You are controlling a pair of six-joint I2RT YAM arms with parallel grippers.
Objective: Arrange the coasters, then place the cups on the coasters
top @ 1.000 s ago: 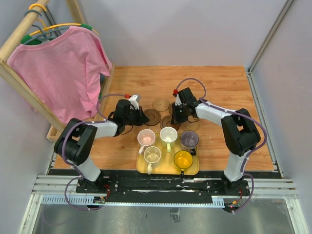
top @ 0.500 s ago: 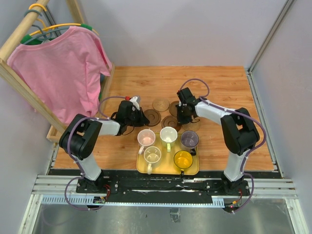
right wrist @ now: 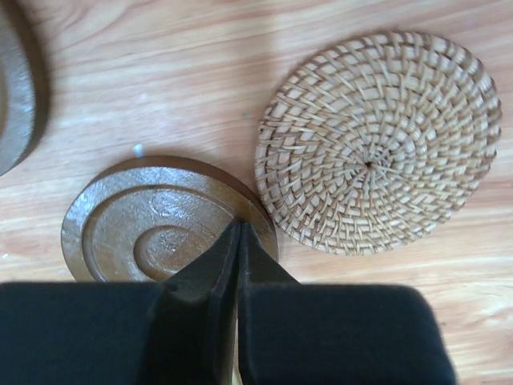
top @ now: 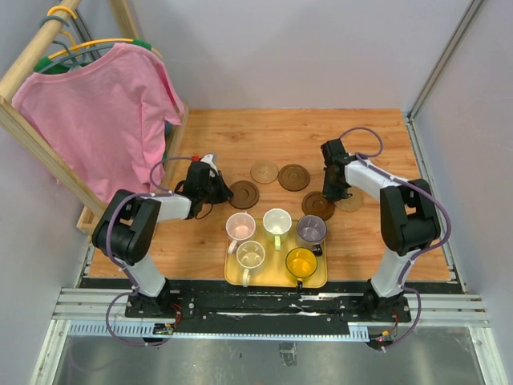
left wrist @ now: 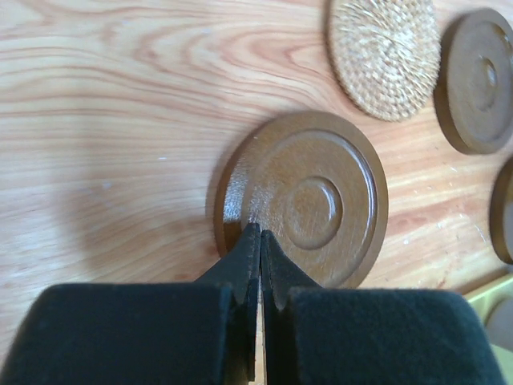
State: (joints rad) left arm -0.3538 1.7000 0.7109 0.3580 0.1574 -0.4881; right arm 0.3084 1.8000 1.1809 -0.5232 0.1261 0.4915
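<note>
While both tools stood fully closed, gripping nothing, the left gripper rested its tips on a dark brown round wooden coaster, leftmost of the row. The right gripper touched a ringed brown wooden coaster just beside a tan woven coaster. Five handled cups sat nearer, in a yellow rectangular tray.

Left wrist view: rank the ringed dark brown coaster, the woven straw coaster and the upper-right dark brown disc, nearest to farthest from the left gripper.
1. Ringed dark brown coaster, at the left gripper tips.
2. Woven straw coaster, above.
3. Dark brown disc, upper right.
</note>
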